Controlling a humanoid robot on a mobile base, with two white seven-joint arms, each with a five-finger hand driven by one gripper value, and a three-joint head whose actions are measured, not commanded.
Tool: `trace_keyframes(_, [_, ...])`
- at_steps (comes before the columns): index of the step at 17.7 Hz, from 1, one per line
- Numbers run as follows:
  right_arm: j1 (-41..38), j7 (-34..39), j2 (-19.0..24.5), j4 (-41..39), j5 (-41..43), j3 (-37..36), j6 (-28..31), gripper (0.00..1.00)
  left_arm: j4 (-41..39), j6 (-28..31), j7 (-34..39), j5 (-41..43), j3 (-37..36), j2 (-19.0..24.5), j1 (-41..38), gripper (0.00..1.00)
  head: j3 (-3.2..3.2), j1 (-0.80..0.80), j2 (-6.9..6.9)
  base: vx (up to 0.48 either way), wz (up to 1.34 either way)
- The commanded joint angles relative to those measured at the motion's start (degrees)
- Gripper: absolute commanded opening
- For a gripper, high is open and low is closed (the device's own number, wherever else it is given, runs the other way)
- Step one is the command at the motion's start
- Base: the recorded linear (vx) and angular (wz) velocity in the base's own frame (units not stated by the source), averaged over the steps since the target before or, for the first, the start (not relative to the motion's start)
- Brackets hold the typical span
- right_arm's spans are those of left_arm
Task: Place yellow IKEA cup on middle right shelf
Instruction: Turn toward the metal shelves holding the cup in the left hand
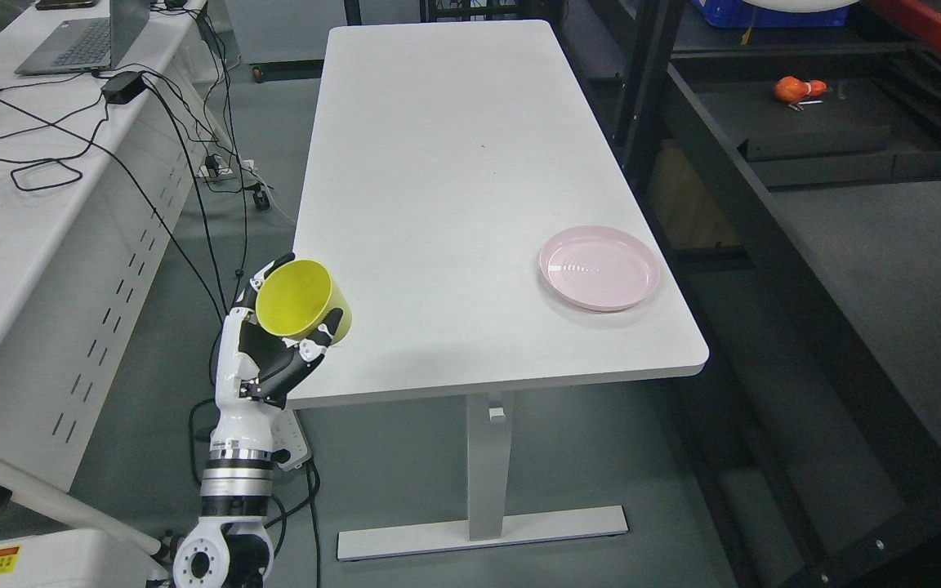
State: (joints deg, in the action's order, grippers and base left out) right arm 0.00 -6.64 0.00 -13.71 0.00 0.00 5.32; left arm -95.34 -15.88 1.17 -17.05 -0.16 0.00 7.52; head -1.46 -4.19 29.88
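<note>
white table (454, 163), pink plate (599, 268) near right edge

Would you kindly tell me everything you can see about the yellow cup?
The yellow cup is a plain, smooth, tapered cup without a visible handle, plastic by its look, and empty as far as its inside shows. It is tilted, its open mouth turned up and toward the camera. The left robot hand grips it from below and behind, fingers curled round its wall. It is held in the air over the near left corner of the white table, not resting on it.
</note>
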Motion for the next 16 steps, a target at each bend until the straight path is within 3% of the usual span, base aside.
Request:
trace_keyframes(1, [-0.79, -0.04, -1.00, 0.00, 1.41, 0.97, 0.04, 0.99, -2.04, 0.67, 0.06, 0.00, 0.33, 1.00, -1.02, 0.00, 0.00, 0.00, 0.00, -0.235, 0.03])
trace_keyframes(9, [-0.79, -0.04, -1.00, 0.00, 1.41, 0.97, 0.04, 0.99, -1.78, 1.02, 0.23, 0.09, -0.28, 1.00, -1.46, 0.01, 0.00, 0.00, 0.00, -0.286, -0.12])
trace_keyframes(16, [-0.79, -0.04, -1.00, 0.00, 1.41, 0.97, 0.04, 0.99, -1.60, 1.20, 0.58, 0.09, -3.88, 1.00, -1.19, 0.02, 0.00, 0.00, 0.00, -0.207, -0.72])
